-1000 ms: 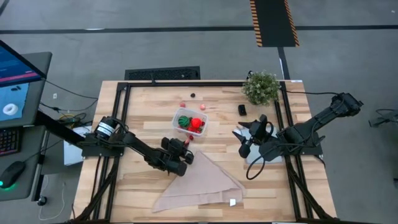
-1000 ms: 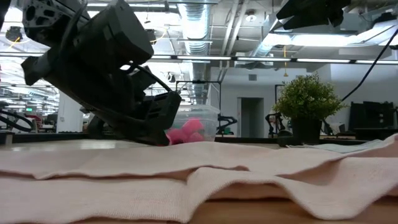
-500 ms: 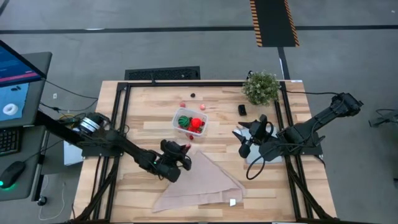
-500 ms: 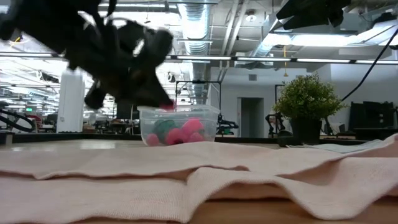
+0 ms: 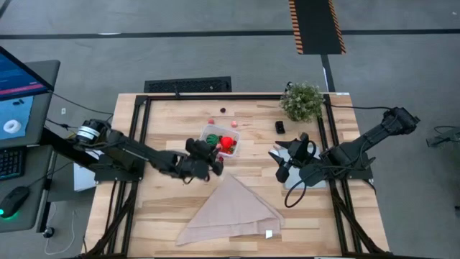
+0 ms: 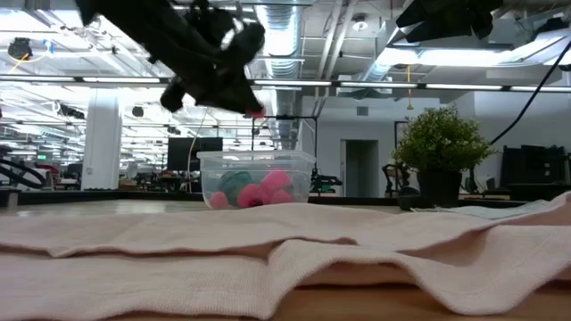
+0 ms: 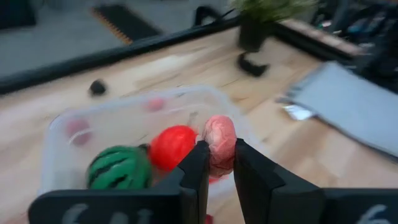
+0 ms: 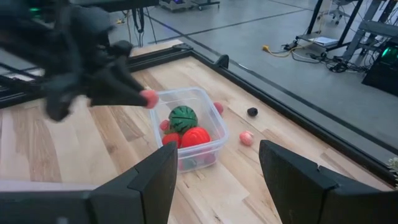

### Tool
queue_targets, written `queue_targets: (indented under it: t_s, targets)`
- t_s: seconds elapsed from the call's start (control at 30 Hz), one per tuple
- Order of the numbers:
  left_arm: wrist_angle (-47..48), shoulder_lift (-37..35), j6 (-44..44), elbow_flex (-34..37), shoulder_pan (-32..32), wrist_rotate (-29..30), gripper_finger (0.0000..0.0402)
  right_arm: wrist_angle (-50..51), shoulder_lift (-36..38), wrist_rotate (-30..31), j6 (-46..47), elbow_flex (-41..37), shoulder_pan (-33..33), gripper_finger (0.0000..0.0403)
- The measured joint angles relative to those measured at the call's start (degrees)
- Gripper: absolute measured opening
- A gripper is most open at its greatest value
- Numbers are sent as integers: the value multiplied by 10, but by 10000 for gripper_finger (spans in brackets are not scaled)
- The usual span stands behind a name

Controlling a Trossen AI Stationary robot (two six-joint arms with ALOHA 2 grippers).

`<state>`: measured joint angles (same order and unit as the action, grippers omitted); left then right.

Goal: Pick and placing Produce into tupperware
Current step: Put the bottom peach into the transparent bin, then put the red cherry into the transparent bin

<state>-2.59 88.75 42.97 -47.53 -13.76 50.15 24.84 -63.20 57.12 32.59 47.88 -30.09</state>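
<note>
The left pincer [image 5: 215, 166] is clamping a small pink berry piece [image 7: 220, 140] between its fingertips and hanging raised just at the lower edge of the tupperware [image 5: 211, 132], centre of the high view. In the low view the pincer [image 6: 250, 109] is sitting above the tub's [image 6: 256, 179] rim with the berry at its tip. Inside, the green striped ball [image 7: 119, 167] and the red pepper-like piece [image 7: 173, 146] are lying side by side. So this looks like the carry-and-drop step. Next move, by my read: travelling a touch further over the open tub, then parting the fingers. More bits are waiting on the worktop [image 5: 172, 115] above the tub, a red one [image 5: 211, 120] and a dark one [image 5: 223, 111]. The right pincer [image 5: 280, 164] is resting open, right of centre.
</note>
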Motion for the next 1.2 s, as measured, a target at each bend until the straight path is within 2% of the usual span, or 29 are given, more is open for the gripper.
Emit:
queue_targets:
  t_s: [0.1, 0.23, 0.6, 0.77, 1.07, 1.2]
  targets:
    - [32, 2, 21, 0, 40, -27, 55, 0, 0, 0, 1, 0, -2, 250]
    - [76, 5, 57, 1, 69, -33, 81, 0, 0, 0, 4, 0, -9, 250]
    - [58, 5, 41, 0, 66, -24, 166, 0, 0, 0, 7, 0, -14, 250]
    - [55, 5, 64, 0, 23, -13, 182, 2, 0, 0, 8, 0, -14, 250]
    - [59, 12, 158, 0, -80, 47, 183, 15, 0, -1, 15, 0, -14, 250]
    - [50, 52, 210, 0, -94, 27, 183, 15, 0, -1, 15, 0, -14, 250]
